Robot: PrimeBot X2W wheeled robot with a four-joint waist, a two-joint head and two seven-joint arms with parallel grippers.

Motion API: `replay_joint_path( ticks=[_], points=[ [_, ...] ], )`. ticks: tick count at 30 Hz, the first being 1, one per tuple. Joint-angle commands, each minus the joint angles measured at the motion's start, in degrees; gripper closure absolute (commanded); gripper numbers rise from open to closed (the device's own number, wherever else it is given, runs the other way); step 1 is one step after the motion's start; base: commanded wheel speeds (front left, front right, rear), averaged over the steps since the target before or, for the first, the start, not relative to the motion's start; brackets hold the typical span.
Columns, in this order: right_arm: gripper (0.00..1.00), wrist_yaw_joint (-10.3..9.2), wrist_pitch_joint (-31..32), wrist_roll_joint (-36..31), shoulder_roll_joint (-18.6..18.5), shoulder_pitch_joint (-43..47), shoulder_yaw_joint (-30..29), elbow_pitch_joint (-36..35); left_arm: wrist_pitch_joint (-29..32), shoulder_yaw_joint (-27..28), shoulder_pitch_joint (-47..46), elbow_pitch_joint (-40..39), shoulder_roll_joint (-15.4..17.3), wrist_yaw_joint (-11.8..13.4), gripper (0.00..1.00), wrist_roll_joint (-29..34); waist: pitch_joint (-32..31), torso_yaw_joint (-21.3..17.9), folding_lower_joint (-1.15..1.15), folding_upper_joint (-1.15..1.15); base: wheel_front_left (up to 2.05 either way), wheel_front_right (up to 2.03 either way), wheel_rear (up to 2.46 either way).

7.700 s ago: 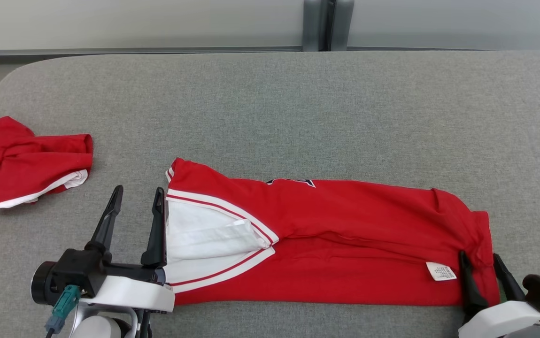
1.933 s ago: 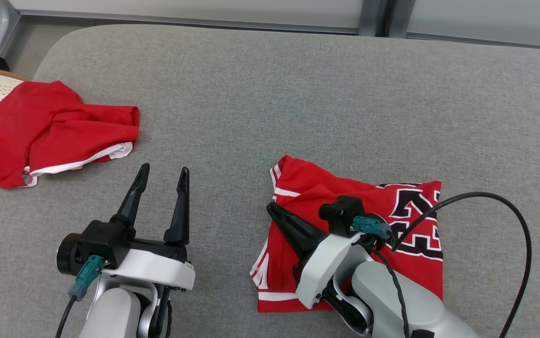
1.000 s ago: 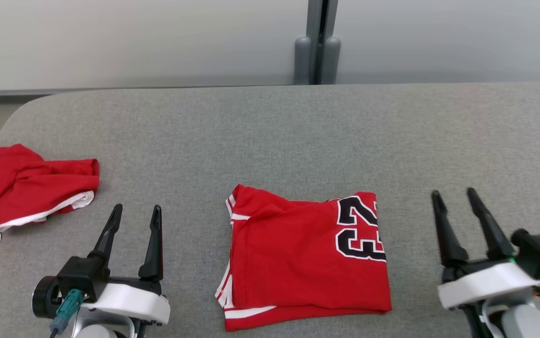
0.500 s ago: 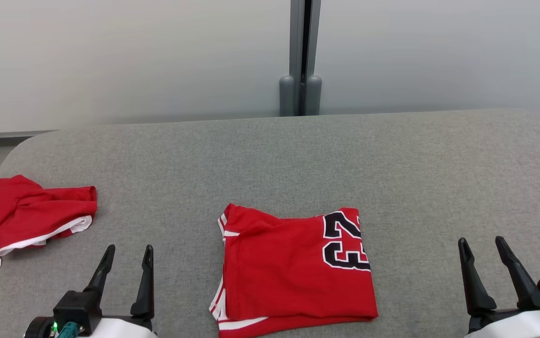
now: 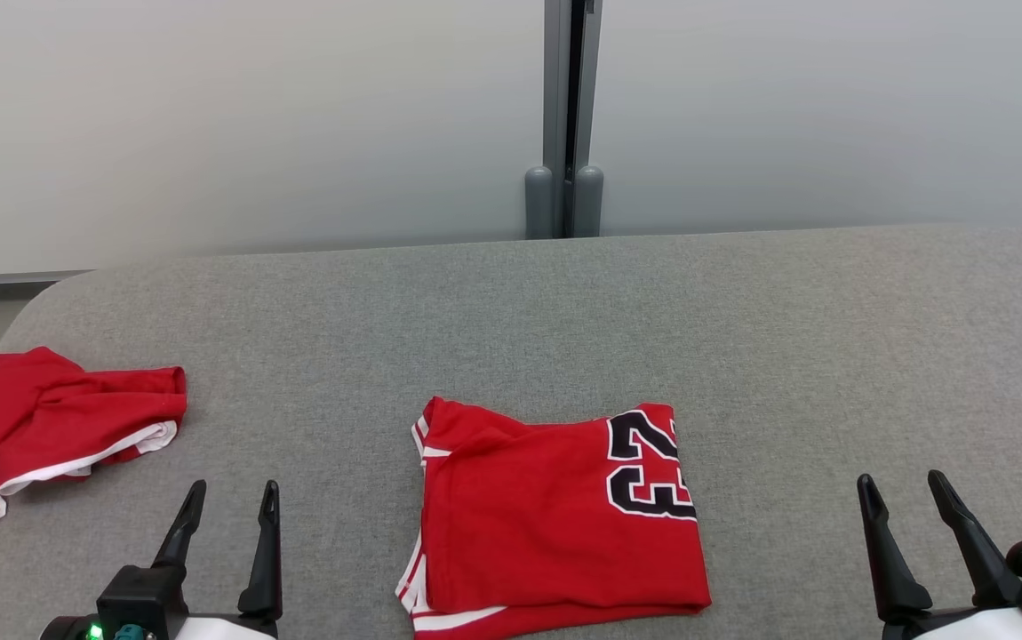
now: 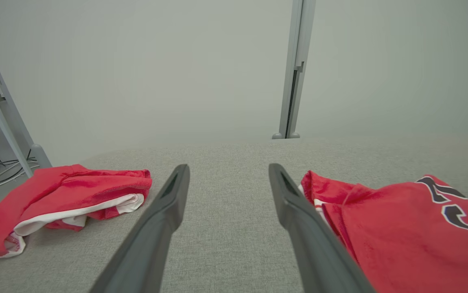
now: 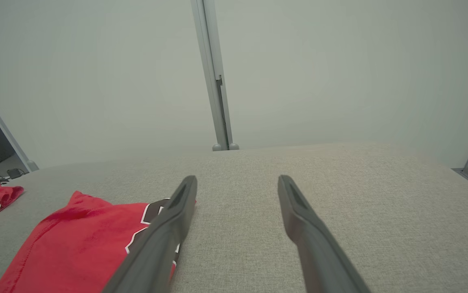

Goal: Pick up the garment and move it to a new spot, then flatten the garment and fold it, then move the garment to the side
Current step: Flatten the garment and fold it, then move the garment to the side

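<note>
The garment (image 5: 555,520) is a red jersey with white trim and a black number, folded into a rough square on the grey table (image 5: 511,302), near its front middle. It also appears at the right of the left wrist view (image 6: 401,228) and at the lower left of the right wrist view (image 7: 83,240). My left gripper (image 5: 231,491) stands open to the left of the garment, apart from it. My right gripper (image 5: 902,484) stands open to its right, also apart. Nothing is between either pair of fingers.
A second red garment (image 5: 40,431) lies crumpled at the table's left edge, also seen in the left wrist view (image 6: 63,203). A pale wall with a grey upright post (image 5: 564,116) runs behind the table. Bare grey cloth stretches behind and to the right of the folded jersey.
The head camera has tilted up, so more wall shows. Both grippers now appear nearer the bottom edge of the view, open throughout. The folded garment lies where the right gripper left it.
</note>
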Motion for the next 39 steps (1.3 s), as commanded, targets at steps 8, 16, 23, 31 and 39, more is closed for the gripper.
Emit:
replay_joint_path(
  ticks=[8, 16, 23, 31, 39],
  points=[
    [0.00, 0.00, 1.2, -0.5, 0.4, 0.7, -0.3, -1.1, 0.0, -0.2, -0.2, 0.0, 0.5, 0.6, 0.00, -0.2, 0.2, 0.2, 0.00, 0.00, 0.00, 0.00, 0.00],
    [0.00, 0.00, 1.8, -1.3, 0.3, 0.6, -0.5, -1.2, 0.1, -0.7, -0.9, 0.2, 0.5, 0.8, 0.00, -0.5, 0.5, 0.5, 0.00, 0.00, 0.00, 0.00, 0.00],
    [0.00, 0.00, 2.0, -1.5, -0.1, -0.5, -0.8, 0.5, 0.3, -2.2, -3.0, -0.8, 0.1, 0.5, 0.00, -0.1, 2.0, 3.0, 0.00, 0.00, 0.00, 0.00, 0.00],
    [0.00, 0.00, 1.4, -0.2, -1.4, -7.2, 2.4, 9.7, -0.6, -4.1, -8.8, -1.5, -1.2, -0.3, 0.00, -0.5, 8.2, 8.0, 0.00, 0.00, 0.00, 0.00, 0.00],
    [0.00, 0.00, 0.5, 1.7, -0.9, -15.3, 7.3, 24.8, -1.7, -5.2, -13.7, 0.5, -2.8, -0.7, 0.00, -1.0, 13.1, 11.5, 0.00, 0.00, 0.00, 0.00, 0.00]
  ],
)
